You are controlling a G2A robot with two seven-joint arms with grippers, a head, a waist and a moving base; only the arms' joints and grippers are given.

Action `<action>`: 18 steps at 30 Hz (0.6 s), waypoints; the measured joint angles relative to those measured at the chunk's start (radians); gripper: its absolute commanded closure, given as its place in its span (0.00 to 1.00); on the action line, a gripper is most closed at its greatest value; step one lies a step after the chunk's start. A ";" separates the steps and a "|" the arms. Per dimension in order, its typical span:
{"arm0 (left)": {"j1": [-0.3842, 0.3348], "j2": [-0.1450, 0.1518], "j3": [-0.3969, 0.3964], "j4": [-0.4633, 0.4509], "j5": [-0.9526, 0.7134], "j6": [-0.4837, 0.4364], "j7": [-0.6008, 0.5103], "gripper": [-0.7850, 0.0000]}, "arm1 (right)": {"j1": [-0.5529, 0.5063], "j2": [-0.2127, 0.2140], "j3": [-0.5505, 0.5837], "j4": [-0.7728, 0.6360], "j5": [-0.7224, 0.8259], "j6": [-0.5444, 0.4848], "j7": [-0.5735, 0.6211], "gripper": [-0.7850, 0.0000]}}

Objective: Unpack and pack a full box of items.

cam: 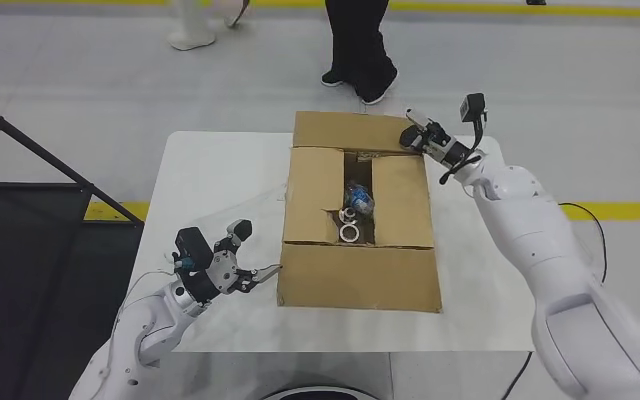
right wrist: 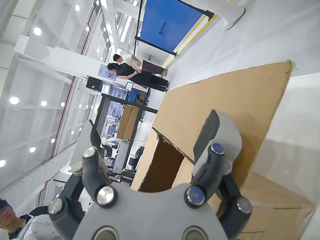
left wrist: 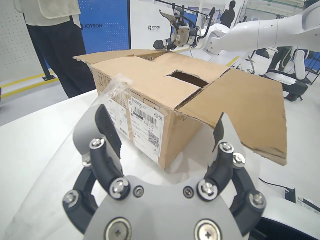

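Box (cam: 358, 278) half closed, items (cam: 353, 208) mostly hidden; left hand (cam: 255, 253), right hand (cam: 409, 130) spread

A white table (cam: 220, 170) stands on a pale grey floor (cam: 100, 60) marked with yellow lines (cam: 110, 211). Beyond it, blue panels (left wrist: 105, 23) in black frames stand beside one such line. The hall is white and high, with rows of round ceiling lights (right wrist: 37, 31) lit overhead

The left gripper (left wrist: 161, 113), spread wide, faces the box (left wrist: 160, 76).
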 measured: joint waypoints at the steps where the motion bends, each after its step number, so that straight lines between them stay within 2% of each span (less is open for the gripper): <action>1: 0.000 0.000 0.000 0.000 0.000 0.000 0.000 0.00 | 0.000 -0.002 0.003 0.003 0.003 -0.005 0.008 0.00; 7: 0.001 0.002 0.001 0.002 0.001 0.001 0.003 0.00 | -0.003 -0.009 0.037 0.019 0.041 -0.052 0.071 0.00; 12: 0.000 0.004 0.003 0.004 0.000 0.001 0.003 0.00 | 0.007 -0.009 0.059 0.032 0.028 -0.091 0.073 0.00; 18: -0.001 0.005 0.006 0.005 0.000 0.003 0.005 0.00 | 0.030 -0.013 0.067 0.041 -0.023 -0.072 0.055 0.00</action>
